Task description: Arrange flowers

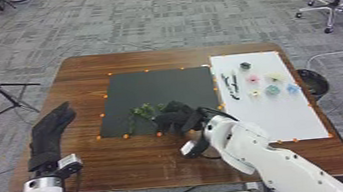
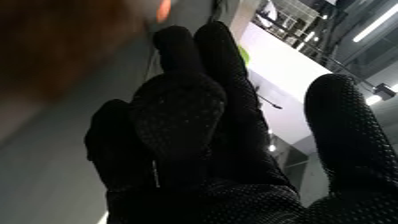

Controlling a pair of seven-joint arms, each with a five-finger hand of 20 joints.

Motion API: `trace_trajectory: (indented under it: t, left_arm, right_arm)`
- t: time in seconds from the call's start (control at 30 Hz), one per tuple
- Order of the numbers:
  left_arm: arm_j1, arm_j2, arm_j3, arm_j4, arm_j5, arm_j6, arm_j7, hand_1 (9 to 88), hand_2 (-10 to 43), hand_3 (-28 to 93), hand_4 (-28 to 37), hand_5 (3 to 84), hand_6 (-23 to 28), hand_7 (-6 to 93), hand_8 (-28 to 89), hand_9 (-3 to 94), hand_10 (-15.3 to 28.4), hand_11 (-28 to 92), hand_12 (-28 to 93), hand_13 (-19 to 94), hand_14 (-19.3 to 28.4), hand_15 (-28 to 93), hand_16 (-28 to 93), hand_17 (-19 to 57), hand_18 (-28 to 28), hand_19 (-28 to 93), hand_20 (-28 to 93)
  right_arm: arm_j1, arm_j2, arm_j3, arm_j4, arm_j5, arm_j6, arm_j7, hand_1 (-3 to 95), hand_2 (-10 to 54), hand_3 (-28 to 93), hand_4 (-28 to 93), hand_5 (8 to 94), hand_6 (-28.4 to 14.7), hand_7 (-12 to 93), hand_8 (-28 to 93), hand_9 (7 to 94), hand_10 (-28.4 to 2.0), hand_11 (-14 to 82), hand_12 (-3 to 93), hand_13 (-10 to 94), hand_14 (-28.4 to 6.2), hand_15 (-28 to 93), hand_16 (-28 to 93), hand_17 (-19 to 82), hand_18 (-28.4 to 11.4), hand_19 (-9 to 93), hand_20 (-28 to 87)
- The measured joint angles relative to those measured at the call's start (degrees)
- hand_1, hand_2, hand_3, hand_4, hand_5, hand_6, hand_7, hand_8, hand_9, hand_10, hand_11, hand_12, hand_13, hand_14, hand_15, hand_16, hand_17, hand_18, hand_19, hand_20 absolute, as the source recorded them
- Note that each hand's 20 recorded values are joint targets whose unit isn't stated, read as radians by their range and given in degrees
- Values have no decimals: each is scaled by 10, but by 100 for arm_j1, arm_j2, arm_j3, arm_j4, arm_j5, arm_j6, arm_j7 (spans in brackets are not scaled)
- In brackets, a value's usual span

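Closest to the wrist camera is my right hand, black-gloved, with its fingers long and mostly straight, several held close together and another standing apart. Whether a stem lies between them, I cannot tell.

Under me spreads the brown bench. Directly below my right hand is the dark mat, which reaches away beyond my fingers; to my right runs the white sheet, longer than it is wide, its long axis leading away from me. My left hand is well apart from my right, off to the left of the mat, its fingers relaxed and pointing forward.

Just beside my right hand, on its left and partly overlapped by it, is the greenery on the mat. One thin stem runs roughly front to back, its bare end towards me and the leafy part farther off; some leaves spread sideways towards my hand.

Right of my right hand, on the white sheet, slender dark stems lie lengthwise, pointing away from me. Beyond them are the small blooms: a blue flower, a pale blue flower, a cream flower, a pink flower and a little yellow flower.
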Motion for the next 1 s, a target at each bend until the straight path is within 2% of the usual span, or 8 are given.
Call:
trace_trajectory:
  t: [0.23,0.47,1.0]
  left_arm:
    - [7,0,1,-11,4,-4,0,177,55,720,-283,463,37,105,-62,442,136,175,120,360,175,173,33,31,135,123,160]
    - [27,-10,1,-30,12,-45,1,176,54,720,-283,463,37,106,-62,442,136,178,120,360,177,178,33,30,135,125,160]
    - [43,-22,8,-43,15,-80,5,177,54,718,-283,464,38,105,-62,442,137,179,119,360,179,185,31,29,137,128,161]
  right_arm:
    - [377,56,-195,131,-252,-15,208,230,119,541,-94,672,-51,240,-42,729,-152,96,134,908,-49,538,330,569,-180,932,596]
    - [580,-134,-272,375,-426,-356,323,248,120,520,-87,666,-54,235,-40,718,-152,95,132,909,-48,534,331,570,-181,932,594]
    - [623,-302,-435,324,-428,-392,375,236,116,533,-76,676,-55,245,-37,732,-157,109,141,907,-50,538,333,569,-183,932,598]
